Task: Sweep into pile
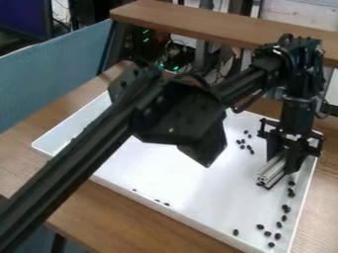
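At the right side of the white tray, my gripper hangs down low, shut on a silver metal bar with a dark lower edge. The bar is between the fingers, down by the tray floor. Small black bean-like pieces are scattered along the tray's right side and near corner. Several more pieces lie behind and left of the gripper. A few others sit by the near left edge. My arm hides part of the tray's middle and left.
The tray's raised rim surrounds the work area on a brown wooden table. A wooden shelf crosses behind, above cables and dark equipment. A blue-grey panel stands at the upper left.
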Robot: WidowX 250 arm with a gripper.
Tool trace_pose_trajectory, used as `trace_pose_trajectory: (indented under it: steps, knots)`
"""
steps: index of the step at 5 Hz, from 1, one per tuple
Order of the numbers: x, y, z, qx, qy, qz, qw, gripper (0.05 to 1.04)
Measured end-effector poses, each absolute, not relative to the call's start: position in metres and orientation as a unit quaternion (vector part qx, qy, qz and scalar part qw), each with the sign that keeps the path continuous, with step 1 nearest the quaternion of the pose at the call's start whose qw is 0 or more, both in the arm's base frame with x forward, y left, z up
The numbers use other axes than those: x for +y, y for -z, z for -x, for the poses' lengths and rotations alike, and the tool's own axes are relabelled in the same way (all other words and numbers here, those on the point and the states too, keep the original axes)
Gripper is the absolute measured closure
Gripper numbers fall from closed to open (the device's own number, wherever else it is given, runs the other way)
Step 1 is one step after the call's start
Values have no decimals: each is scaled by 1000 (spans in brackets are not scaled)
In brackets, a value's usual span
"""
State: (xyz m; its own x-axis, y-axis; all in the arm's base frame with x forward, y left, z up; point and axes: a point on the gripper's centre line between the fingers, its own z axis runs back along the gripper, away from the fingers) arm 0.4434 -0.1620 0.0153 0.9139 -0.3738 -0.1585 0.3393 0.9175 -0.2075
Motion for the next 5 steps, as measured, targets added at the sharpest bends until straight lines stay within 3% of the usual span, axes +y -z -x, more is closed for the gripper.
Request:
trace_pose_trajectory:
  steps: [1,3,5]
  knots:
    - [-133,-16,-435,96,146,72,982,689]
    - [-23,-17,-425,74,35,66,994,689]
    - [17,-24,-433,55,11,55,997,689]
